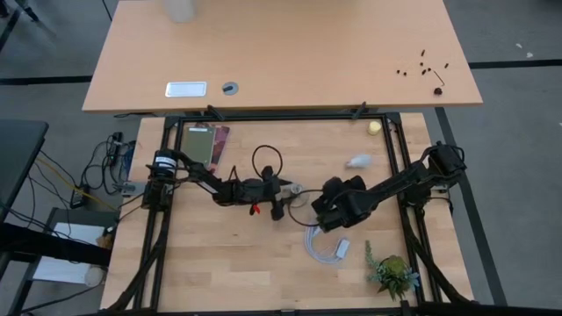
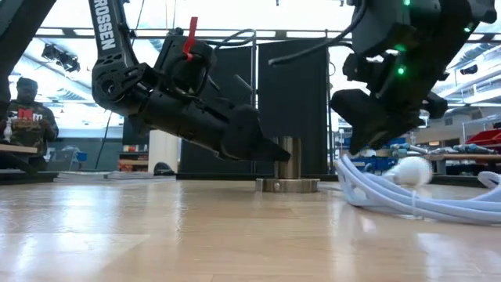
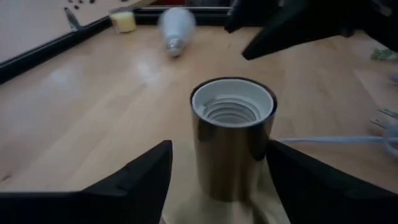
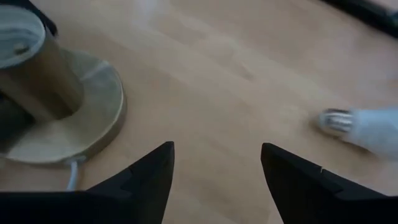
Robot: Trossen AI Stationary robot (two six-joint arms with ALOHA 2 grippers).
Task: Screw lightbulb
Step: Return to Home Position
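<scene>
The lightbulb (image 1: 358, 161), frosted white with a silvery screw base (image 4: 336, 121), lies on its side on the wooden table, touched by nothing. A shiny socket tube (image 3: 233, 143) stands upright on its round metal disc (image 4: 81, 118). My left gripper (image 1: 285, 188) reaches in level from the table's left, open, with one finger on each side of the tube. My right gripper (image 1: 321, 209) hangs open above the bare table between socket and lightbulb (image 4: 367, 127), slanting down, with nothing between its fingers (image 4: 143, 180). My left gripper stands astride the socket tube's upper half. One finger (image 3: 146, 174) shows a clear gap to the tube. The other finger (image 3: 292, 168) lies right beside the tube's side (image 3: 268, 155); whether it touches, I cannot tell.
A coiled white cable (image 1: 323, 247) with its plug (image 1: 342, 249) lies near the right gripper, toward the near edge. A small plant (image 1: 392, 274) stands at the near right and a yellow piece (image 1: 375, 127) at the far right. A person (image 2: 27, 117) sits beyond the table.
</scene>
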